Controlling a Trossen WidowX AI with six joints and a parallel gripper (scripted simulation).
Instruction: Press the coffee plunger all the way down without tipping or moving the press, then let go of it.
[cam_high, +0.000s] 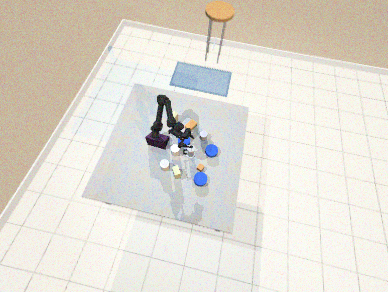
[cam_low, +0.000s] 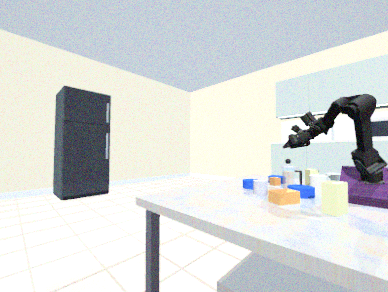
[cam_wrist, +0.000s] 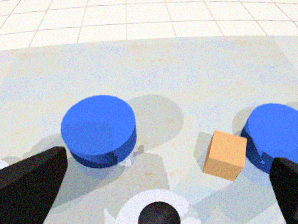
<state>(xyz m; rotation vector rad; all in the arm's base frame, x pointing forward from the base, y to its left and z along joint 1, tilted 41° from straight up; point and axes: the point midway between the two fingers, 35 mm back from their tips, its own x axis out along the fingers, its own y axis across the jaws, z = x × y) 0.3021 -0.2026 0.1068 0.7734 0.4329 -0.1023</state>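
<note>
The coffee press (cam_low: 289, 175) (cam_high: 191, 152) stands upright on the table, with its black handle to the right in the exterior view. Its black plunger knob (cam_low: 288, 161) (cam_wrist: 159, 215) sits a short way above the pale lid (cam_wrist: 131, 204). My gripper (cam_low: 286, 145) (cam_high: 188, 149) (cam_wrist: 169, 163) is open and empty. It hangs above the knob, with a visible gap in the exterior view. In the wrist view the knob is low between the two spread fingers and touches neither. The lower part of the press is hidden in the wrist view.
Blue discs (cam_wrist: 100, 125) (cam_wrist: 275, 132) and a small orange block (cam_wrist: 225, 155) lie beyond the press. A larger orange block (cam_low: 284, 196), a pale yellow block (cam_low: 334, 198) and several white cups are also around it. The arm stands on a purple base (cam_high: 157, 140).
</note>
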